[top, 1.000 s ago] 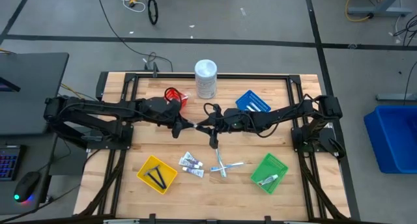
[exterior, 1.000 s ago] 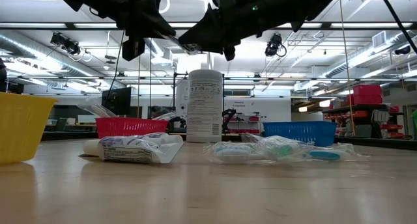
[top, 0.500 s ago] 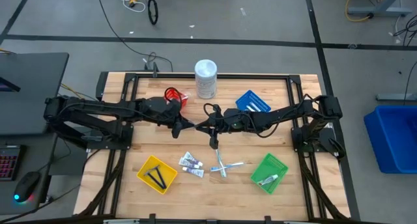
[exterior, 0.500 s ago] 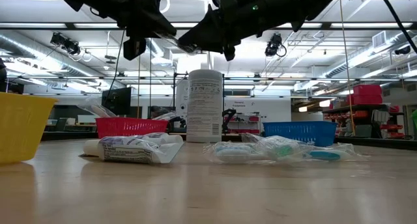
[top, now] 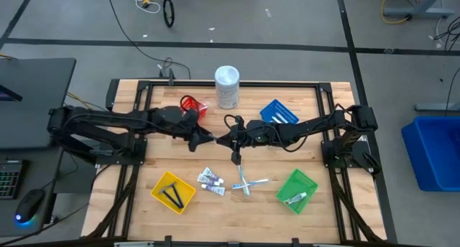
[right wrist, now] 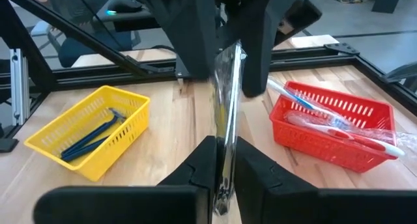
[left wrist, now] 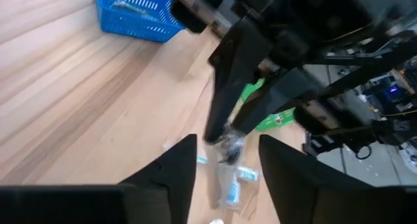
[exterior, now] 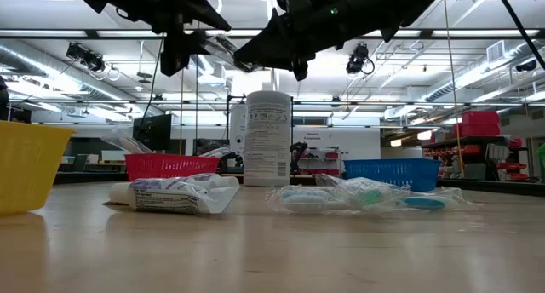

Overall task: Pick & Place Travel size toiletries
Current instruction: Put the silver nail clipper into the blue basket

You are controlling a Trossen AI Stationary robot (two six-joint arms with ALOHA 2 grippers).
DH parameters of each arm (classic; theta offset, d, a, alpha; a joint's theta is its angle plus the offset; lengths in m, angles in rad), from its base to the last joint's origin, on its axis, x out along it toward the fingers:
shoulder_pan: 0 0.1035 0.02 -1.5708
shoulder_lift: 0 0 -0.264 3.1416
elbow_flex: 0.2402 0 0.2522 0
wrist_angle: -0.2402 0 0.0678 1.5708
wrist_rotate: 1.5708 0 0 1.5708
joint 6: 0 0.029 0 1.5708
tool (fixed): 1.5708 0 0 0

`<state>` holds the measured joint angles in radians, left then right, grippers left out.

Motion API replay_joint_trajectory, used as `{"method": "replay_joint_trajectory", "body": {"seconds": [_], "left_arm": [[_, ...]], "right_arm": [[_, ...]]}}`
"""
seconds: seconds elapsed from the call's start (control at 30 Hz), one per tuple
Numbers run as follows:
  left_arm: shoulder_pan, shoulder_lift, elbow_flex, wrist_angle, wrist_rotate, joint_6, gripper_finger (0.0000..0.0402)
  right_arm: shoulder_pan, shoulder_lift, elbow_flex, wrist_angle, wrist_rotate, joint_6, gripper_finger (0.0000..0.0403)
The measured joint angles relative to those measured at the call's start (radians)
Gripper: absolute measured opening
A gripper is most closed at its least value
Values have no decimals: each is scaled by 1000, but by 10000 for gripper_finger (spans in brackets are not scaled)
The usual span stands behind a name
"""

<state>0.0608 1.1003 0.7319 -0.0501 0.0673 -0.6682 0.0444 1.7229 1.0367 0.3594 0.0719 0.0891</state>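
left gripper (top: 203, 138) spread, mid-counter, beside the packet | packet (right wrist: 226, 120) held above the counter (top: 129, 204), we see it pinched by right gripper (top: 224, 140) | risk: we judge the thin grip may slip, dropping it | long axis runs gripper-to-gripper, tip toward left gripper

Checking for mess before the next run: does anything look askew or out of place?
Yes. In the red basket, wrapped toothbrushes stick out over the rim rather than lying inside. Two wrapped toothbrushes lie crossed on the table, outside any basket.
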Motion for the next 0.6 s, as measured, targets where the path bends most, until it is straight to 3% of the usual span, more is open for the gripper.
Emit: {"method": "replay_joint_trajectory", "body": {"seconds": [0.23,0.6], "left_arm": [[0,-60,0,-18,0,5,187],[0,-155,0,-72,-4,47,147]], "right_arm": [[0,0,0,-25,-3,0,40],[0,-30,0,-138,-3,-28,40]]}}
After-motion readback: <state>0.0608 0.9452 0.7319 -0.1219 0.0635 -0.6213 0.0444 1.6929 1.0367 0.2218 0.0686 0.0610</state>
